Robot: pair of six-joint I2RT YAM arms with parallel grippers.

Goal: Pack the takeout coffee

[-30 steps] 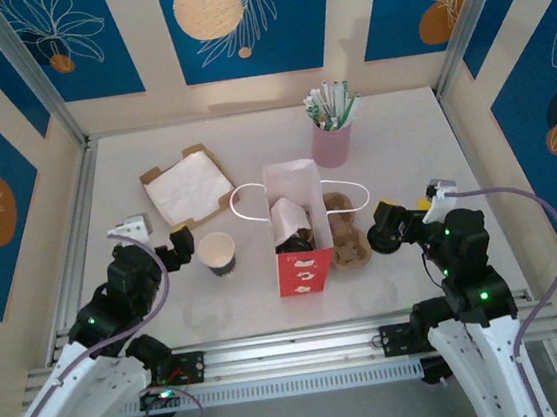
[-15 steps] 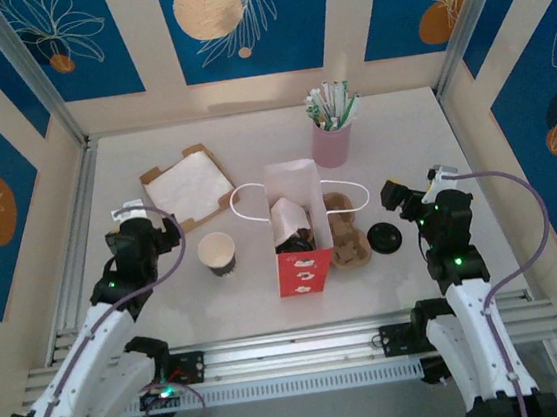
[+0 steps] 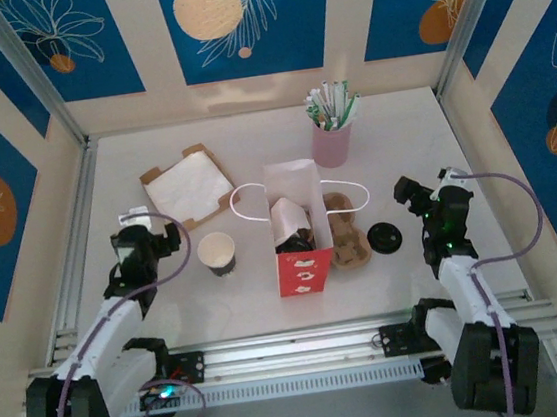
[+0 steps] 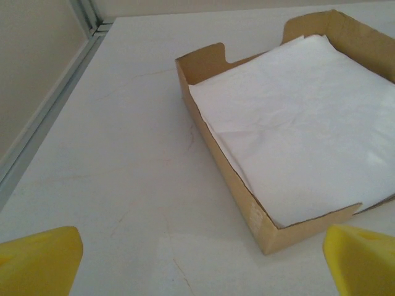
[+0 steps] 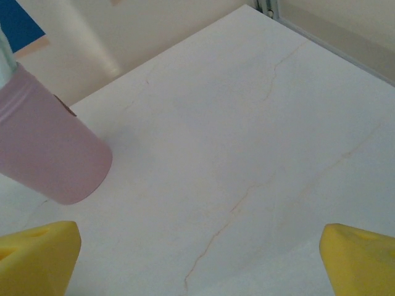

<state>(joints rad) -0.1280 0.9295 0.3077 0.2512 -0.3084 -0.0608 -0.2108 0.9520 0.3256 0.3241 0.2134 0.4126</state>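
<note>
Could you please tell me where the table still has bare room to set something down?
Free: the near strip of table in front of the bag; the far right, beside the pink straw cup. Crowded: mid-table, where paper cup, carrier and black lid flank the bag.

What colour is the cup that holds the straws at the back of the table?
The cup is pale pink, clearest from the right wrist camera.

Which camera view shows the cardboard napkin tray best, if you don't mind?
The left wrist view: the cardboard napkin tray is close up, notched wall and white napkins clear. The top external view shows it whole but small, behind the paper cup. The right wrist view faces the pink cup.
</note>
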